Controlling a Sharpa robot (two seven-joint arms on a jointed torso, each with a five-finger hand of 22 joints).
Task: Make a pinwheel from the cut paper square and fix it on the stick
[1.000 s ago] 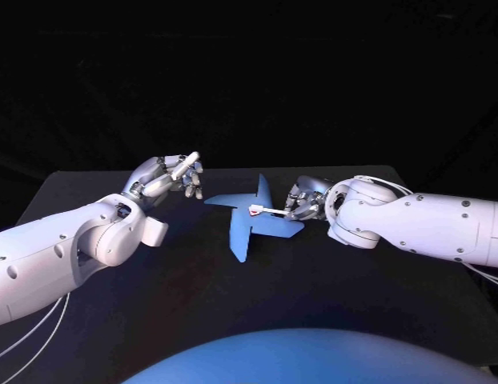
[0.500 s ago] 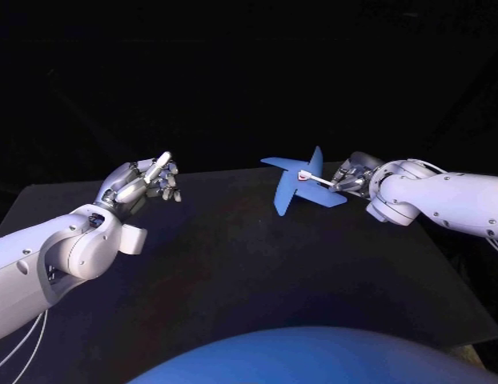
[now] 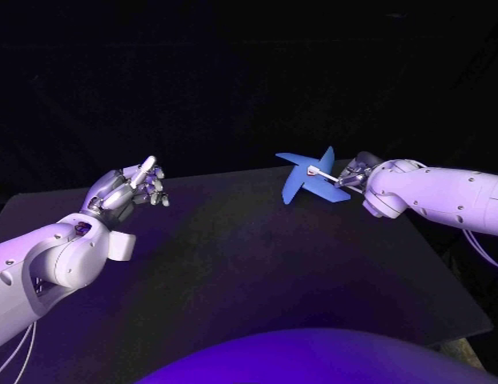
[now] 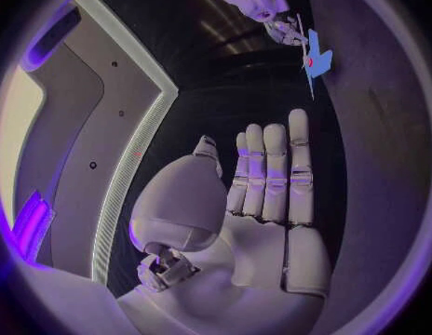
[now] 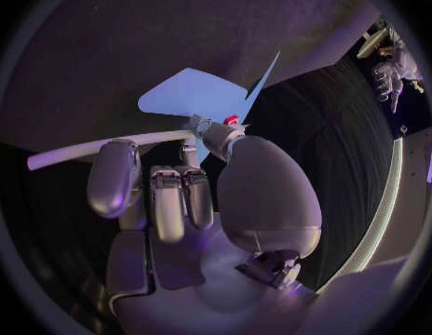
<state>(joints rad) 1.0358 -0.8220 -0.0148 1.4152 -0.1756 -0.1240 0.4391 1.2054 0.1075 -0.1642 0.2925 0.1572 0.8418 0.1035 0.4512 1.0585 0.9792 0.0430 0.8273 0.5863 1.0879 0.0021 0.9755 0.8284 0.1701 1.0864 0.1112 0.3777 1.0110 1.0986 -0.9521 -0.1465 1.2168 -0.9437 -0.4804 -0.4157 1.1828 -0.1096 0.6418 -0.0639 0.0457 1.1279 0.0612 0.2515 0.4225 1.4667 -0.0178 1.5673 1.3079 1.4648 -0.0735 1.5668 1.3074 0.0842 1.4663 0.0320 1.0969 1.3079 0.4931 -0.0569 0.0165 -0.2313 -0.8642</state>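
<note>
Head view: blue paper pinwheel (image 3: pixel 311 178), pinned on its stick (image 5: pixel 71 152), is held aloft near the far edge of the table (image 3: pixel 261 264). Judged light, flimsy and easily creased (vanes best left untouched); take hold at the stiffer stick. Right hand (image 3: pixel 356 174) is clamped on the stick near the hub, forearm roughly level. Left hand (image 3: pixel 128 190) is raised, fingers extended, empty.

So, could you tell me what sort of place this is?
Probably a robot demo booth or lab rather than a home: a black table, a black backdrop behind it, and a wall panel edged by a light strip.
</note>
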